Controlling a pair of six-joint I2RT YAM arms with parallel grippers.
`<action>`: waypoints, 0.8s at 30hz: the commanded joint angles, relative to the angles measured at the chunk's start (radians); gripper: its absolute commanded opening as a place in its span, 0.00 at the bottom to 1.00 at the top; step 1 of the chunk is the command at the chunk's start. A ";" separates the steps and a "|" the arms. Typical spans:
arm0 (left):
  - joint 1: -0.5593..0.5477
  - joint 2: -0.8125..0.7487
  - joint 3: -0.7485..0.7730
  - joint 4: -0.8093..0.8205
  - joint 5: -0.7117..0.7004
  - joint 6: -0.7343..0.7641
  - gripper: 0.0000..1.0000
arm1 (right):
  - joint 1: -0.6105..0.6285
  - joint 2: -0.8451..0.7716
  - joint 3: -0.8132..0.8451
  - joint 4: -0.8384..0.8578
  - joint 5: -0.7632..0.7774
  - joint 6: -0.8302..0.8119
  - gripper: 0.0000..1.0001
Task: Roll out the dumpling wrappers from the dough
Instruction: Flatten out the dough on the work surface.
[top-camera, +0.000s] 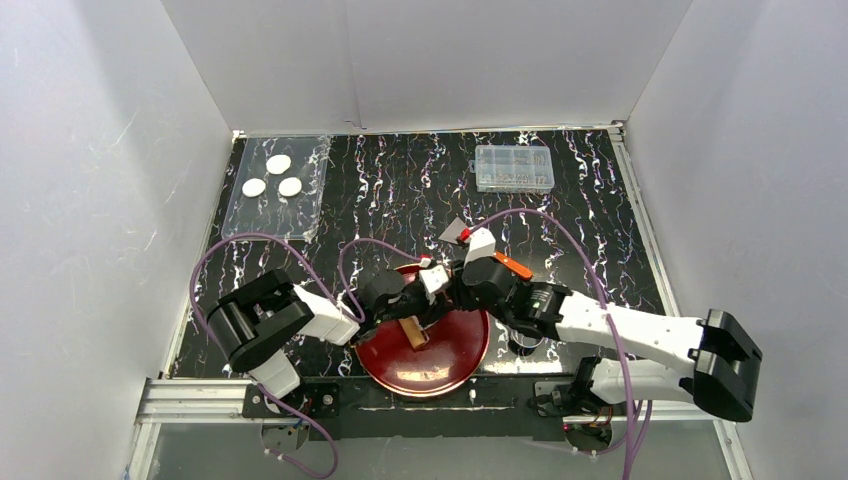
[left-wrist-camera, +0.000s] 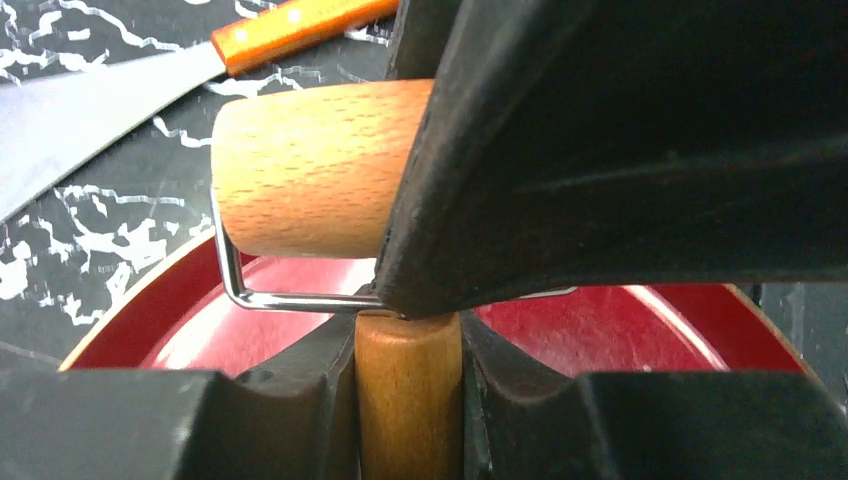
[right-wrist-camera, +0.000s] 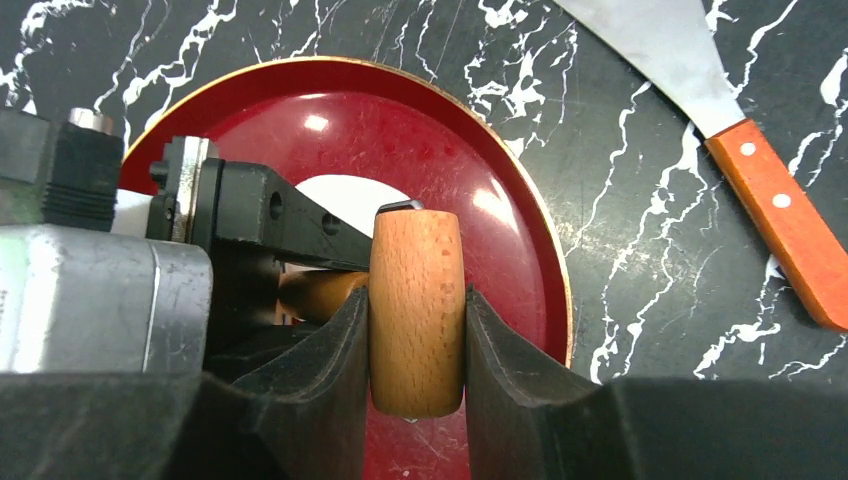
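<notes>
Dough (right-wrist-camera: 340, 203) lies on plate (right-wrist-camera: 520, 180). Left gripper (left-wrist-camera: 410, 350) clamps roller handle (left-wrist-camera: 410, 420), right gripper (right-wrist-camera: 417, 320) clamps drum (right-wrist-camera: 417, 260). If you press down with drum pinned, it'll smear, not roll.

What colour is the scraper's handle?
Scraper handle is orange, with two pale rivets; right wrist view shows it best.

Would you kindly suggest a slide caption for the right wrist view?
Right gripper shut on the roller over the red plate and dough.
</notes>
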 joint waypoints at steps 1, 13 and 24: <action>-0.011 0.003 -0.051 -0.020 -0.074 -0.009 0.00 | 0.096 0.057 0.014 0.117 -0.228 0.084 0.01; 0.020 -0.101 -0.089 -0.067 -0.106 0.064 0.00 | 0.133 0.145 0.142 0.105 -0.218 -0.001 0.01; 0.071 -0.149 0.086 -0.126 -0.031 0.096 0.00 | 0.071 0.037 0.269 0.026 -0.166 -0.146 0.01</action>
